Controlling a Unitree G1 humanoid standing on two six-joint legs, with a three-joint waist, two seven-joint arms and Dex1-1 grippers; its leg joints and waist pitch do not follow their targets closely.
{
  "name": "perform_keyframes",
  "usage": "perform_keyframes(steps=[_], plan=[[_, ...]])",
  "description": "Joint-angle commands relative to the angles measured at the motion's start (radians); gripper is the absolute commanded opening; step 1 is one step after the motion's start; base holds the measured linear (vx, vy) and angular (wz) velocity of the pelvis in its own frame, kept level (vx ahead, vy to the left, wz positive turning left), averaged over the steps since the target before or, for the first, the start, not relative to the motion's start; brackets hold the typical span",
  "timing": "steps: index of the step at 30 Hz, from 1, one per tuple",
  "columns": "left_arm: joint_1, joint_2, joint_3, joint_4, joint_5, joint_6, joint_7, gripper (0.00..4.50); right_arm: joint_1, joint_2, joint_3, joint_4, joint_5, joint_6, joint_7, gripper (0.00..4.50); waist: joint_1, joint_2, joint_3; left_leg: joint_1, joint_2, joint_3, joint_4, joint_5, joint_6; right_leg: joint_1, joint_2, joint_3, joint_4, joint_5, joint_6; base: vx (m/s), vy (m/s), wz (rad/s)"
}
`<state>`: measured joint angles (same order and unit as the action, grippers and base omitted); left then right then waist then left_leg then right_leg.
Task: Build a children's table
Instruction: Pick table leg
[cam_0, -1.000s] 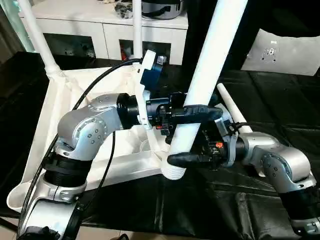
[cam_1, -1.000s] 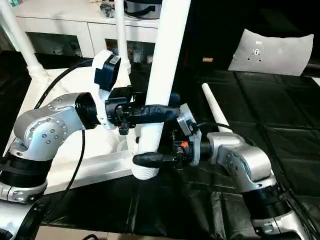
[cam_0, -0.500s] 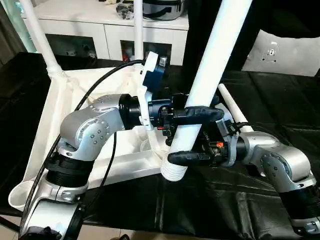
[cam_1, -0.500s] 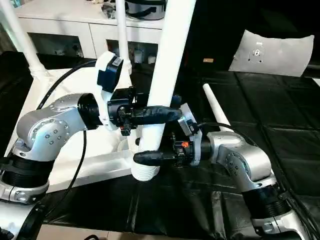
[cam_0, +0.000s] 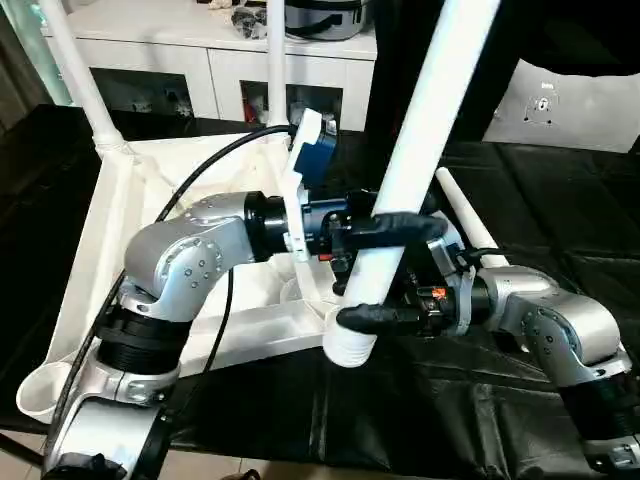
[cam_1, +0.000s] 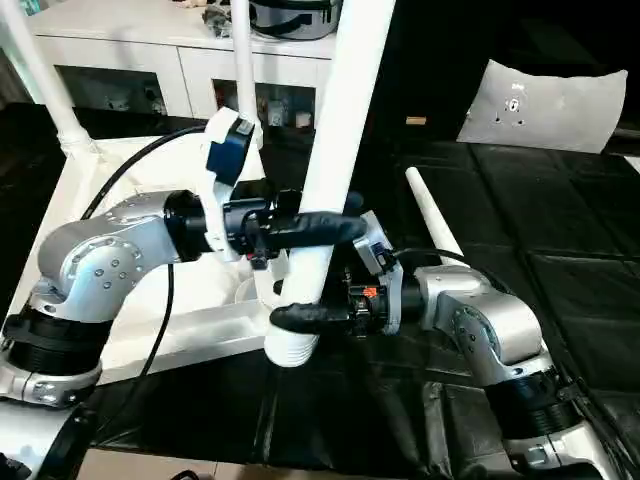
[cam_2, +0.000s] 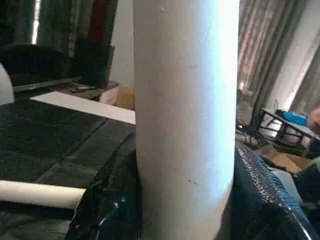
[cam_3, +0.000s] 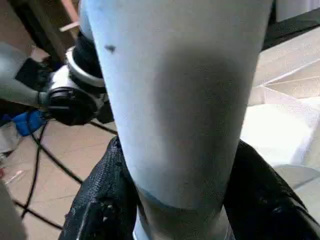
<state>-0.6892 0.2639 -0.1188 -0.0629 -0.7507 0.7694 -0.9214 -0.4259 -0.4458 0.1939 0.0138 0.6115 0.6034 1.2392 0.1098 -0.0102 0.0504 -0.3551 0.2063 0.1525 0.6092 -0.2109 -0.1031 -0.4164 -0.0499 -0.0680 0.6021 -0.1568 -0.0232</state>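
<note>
The white table top lies upside down on the left, ribs up, with two legs standing in its far corner sockets. Both grippers hold a third leg that leans to the right, its ribbed lower end just off the top's near right corner. My left gripper is shut around the leg's shaft, and my right gripper is shut on it lower down. The leg stands between black fingers in the left wrist view, as does the leg in the right wrist view. A fourth leg lies on the black cloth.
A black cloth covers the work surface. A white cabinet with open shelves stands behind, with a dark pot on it. A pale grey cushion leans at the back right. An empty corner socket sits near left.
My left wrist has rolled and shifted slightly right along the held leg. The leg leans a little more to the right, and both grips have stayed closed.
</note>
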Motion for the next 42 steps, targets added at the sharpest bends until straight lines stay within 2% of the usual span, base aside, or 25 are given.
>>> perform_keyframes(steps=[1,6,9,11,12,17,21,24,34,37,42], plan=[[0.024,-0.010,0.013,-0.025,0.010,0.000,0.033,2.53,0.011,0.025,0.000,0.014,-0.023,-0.020,-0.049,1.95,0.001,-0.008,-0.070,-0.009,0.010,0.010,-0.062,-0.058,0.031,0.070,-0.069,0.039,-0.069,-0.311,-0.127,0.000,0.000,0.00],[0.062,-0.023,0.015,-0.046,-0.005,-0.003,0.034,2.53,0.020,0.060,-0.006,0.037,-0.046,-0.061,-0.094,1.92,0.000,-0.007,-0.068,-0.005,0.012,0.010,-0.065,-0.080,0.032,0.066,-0.069,0.038,-0.073,-0.332,-0.126,0.000,0.000,0.00],[0.083,-0.030,-0.002,-0.046,0.019,-0.031,0.045,2.53,0.030,0.076,0.000,0.033,-0.050,-0.067,-0.100,1.92,0.002,-0.004,-0.066,-0.004,0.014,0.009,-0.067,-0.096,0.030,0.065,-0.071,0.039,-0.075,-0.354,-0.118,0.000,0.000,0.00],[0.110,0.000,-0.040,-0.046,0.086,-0.079,0.029,2.53,0.040,0.089,0.009,0.039,-0.090,-0.107,-0.123,1.92,0.000,-0.006,-0.065,-0.005,0.015,0.007,-0.069,-0.098,0.028,0.066,-0.072,0.039,-0.077,-0.363,-0.108,0.000,0.000,0.00],[0.125,0.015,-0.050,-0.052,0.100,-0.084,0.017,2.53,0.045,0.090,0.013,0.043,-0.104,-0.119,-0.127,1.92,0.000,-0.003,-0.065,-0.004,0.013,0.008,-0.069,-0.099,0.025,0.064,-0.072,0.039,-0.078,-0.371,-0.098,0.000,0.000,0.00],[0.210,0.059,-0.048,-0.088,0.070,-0.042,-0.017,2.53,0.084,0.057,0.044,0.029,-0.132,-0.127,-0.099,1.92,-0.004,-0.002,-0.066,-0.004,0.014,0.008,-0.071,-0.103,0.023,0.064,-0.070,0.040,-0.075,-0.351,-0.107,0.000,0.000,0.00],[0.248,0.056,-0.049,-0.061,0.081,-0.056,-0.007,2.53,0.107,0.042,0.053,0.028,-0.143,-0.125,-0.084,1.92,-0.007,-0.010,-0.060,-0.001,0.013,0.010,-0.072,-0.137,0.029,0.060,-0.071,0.040,-0.085,-0.423,-0.091,0.000,0.000,0.00],[0.276,0.053,-0.046,-0.034,0.087,-0.055,0.003,2.53,0.121,0.033,0.059,0.026,-0.151,-0.125,-0.074,1.91,-0.009,-0.009,-0.059,-0.002,0.012,0.009,-0.073,-0.151,0.027,0.061,-0.072,0.039,-0.091,-0.473,-0.067,0.000,0.000,0.00],[0.358,-0.046,0.072,0.039,-0.007,-0.072,0.072,2.53,0.134,0.016,0.061,0.024,-0.151,-0.115,-0.067,1.91,-0.019,-0.010,-0.060,-0.006,0.010,0.008,-0.071,-0.142,0.041,0.062,-0.070,0.036,-0.094,-0.467,-0.069,0.000,0.000,0.00],[0.361,-0.074,0.107,0.042,-0.045,-0.060,0.101,2.53,0.137,0.016,0.057,0.020,-0.147,-0.110,-0.071,1.91,-0.019,-0.011,-0.060,-0.004,0.012,0.009,-0.071,-0.145,0.044,0.061,-0.070,0.036,-0.092,-0.448,-0.081,0.000,0.000,0.00],[0.368,-0.078,0.101,0.061,-0.009,-0.070,0.116,2.53,0.132,0.013,0.058,0.022,-0.146,-0.105,-0.071,1.91,-0.019,-0.011,-0.057,-0.004,0.012,0.008,-0.073,-0.152,0.048,0.060,-0.070,0.036,-0.096,-0.475,-0.070,0.000,0.000,0.00]])
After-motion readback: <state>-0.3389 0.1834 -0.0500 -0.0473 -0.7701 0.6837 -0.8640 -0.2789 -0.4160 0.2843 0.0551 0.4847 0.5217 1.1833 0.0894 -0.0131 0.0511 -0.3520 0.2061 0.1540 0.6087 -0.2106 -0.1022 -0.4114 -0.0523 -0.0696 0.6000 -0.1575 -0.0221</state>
